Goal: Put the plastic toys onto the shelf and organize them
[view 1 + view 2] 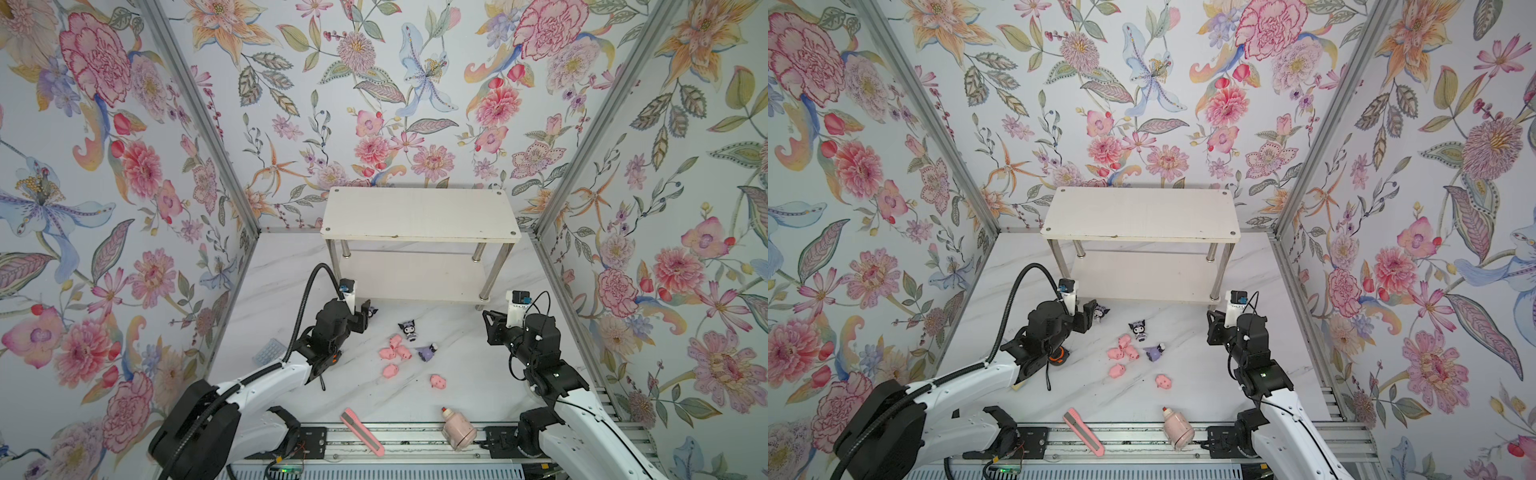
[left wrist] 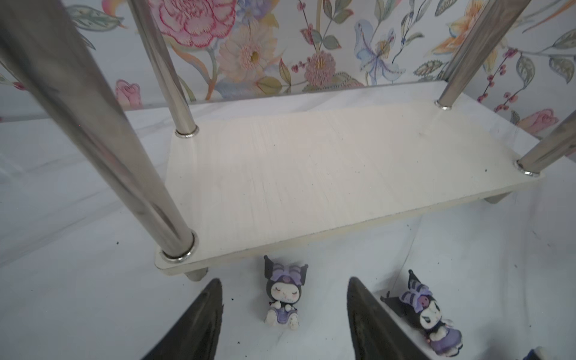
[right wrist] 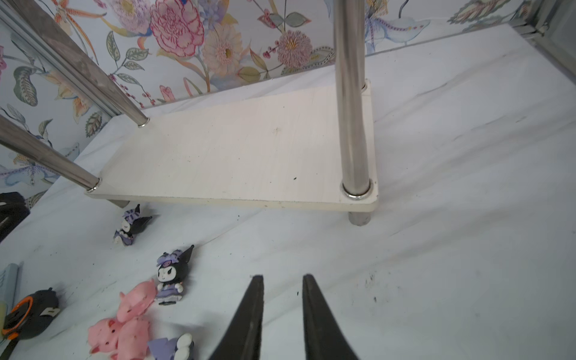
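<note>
The white two-tier shelf [image 1: 419, 214] stands at the back with both boards bare. My left gripper [image 2: 283, 280] is open at the front left corner of the lower board [image 2: 311, 174]. A purple-white figurine [image 2: 282, 296] sits on the table between its fingers, untouched. A second figurine [image 2: 427, 314] lies just outside one finger. Several pink pigs [image 1: 395, 349] and a third figurine, toppled [image 1: 427, 352], lie mid-table. My right gripper [image 3: 283, 276] hovers near the shelf's front right leg [image 3: 353, 124], its jaws a little apart with nothing between them.
A pink box cutter [image 1: 361, 432] and a pale pink bottle [image 1: 457, 428] lie near the front rail. A black-and-orange tape measure [image 1: 1057, 355] sits under the left arm, and a pale blue ribbed item [image 1: 268, 351] lies by the left wall.
</note>
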Controlling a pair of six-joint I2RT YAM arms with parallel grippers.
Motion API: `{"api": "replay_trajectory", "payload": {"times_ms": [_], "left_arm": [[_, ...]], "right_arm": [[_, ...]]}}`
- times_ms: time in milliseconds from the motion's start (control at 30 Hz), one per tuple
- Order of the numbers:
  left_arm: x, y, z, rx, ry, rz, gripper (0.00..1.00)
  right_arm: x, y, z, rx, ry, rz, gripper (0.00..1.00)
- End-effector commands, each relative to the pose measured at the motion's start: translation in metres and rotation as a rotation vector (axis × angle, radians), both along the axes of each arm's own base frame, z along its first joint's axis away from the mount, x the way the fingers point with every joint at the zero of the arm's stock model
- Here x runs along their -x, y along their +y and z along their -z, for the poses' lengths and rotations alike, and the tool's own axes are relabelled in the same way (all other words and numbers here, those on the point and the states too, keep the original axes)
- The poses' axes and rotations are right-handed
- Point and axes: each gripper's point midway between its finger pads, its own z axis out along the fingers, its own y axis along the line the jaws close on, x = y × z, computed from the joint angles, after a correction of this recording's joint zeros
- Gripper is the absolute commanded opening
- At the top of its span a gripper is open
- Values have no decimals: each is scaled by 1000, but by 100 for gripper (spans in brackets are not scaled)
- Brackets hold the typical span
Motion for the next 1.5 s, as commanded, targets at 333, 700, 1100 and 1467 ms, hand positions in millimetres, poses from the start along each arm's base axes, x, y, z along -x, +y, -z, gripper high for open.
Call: {"api": "replay_trajectory", "payload": {"times_ms": [333, 700, 1100, 1467], "left_arm": [[-8, -26, 60, -58, 168, 75, 66], [-14, -24, 100, -92, 249, 61, 49], [-21, -14, 106, -83, 261, 45, 58], [-30, -7, 104, -74, 250, 25, 32]], "right_arm": [[-9, 8, -2, 16, 42, -1, 32], [-11, 10, -3, 8, 58, 6, 34], [-15, 12, -1, 12, 63, 11, 35], [-19, 21, 2, 6, 75, -7, 35]]}}
